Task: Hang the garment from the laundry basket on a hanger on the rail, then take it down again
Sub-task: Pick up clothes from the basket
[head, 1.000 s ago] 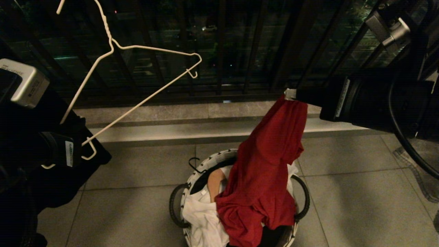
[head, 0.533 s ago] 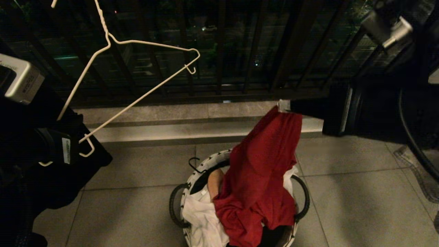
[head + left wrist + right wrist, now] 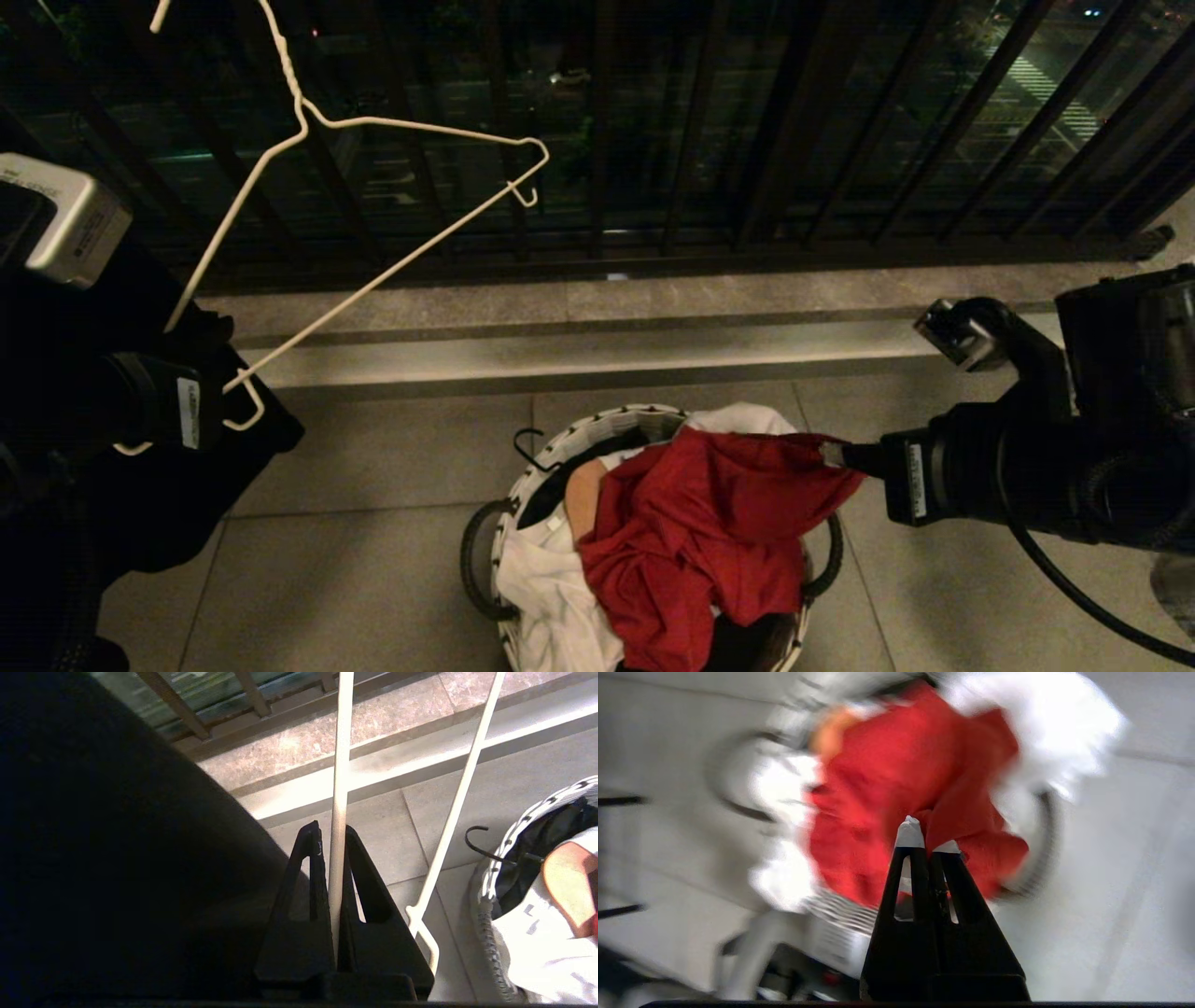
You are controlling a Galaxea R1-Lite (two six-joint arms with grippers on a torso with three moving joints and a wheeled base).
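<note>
The red garment (image 3: 709, 532) lies heaped on the laundry basket (image 3: 579, 439), which has a black-and-white rim. One corner of the garment is pulled sideways to my right gripper (image 3: 831, 455), which is shut on that fold just past the basket's right side. The right wrist view shows the same pinch, with the right gripper (image 3: 927, 835) shut on the red cloth (image 3: 878, 779). The white wire hanger (image 3: 302, 110) hangs tilted at the upper left, its hook running out of the top of the view. My left gripper (image 3: 332, 833) is shut on one wire of the hanger (image 3: 340, 765). The rail is out of view.
A white T-shirt (image 3: 551, 597) and a wooden hanger (image 3: 586, 499) with a black hook (image 3: 530, 446) also lie in the basket. Dark balcony bars (image 3: 691, 140) stand behind a low stone kerb (image 3: 597, 359). Grey floor tiles (image 3: 373, 485) surround the basket.
My right gripper has come down from kerb height to the basket's rim, still holding the red garment, which has slumped from a hanging drape into a heap. The left arm and hanger stayed put.
</note>
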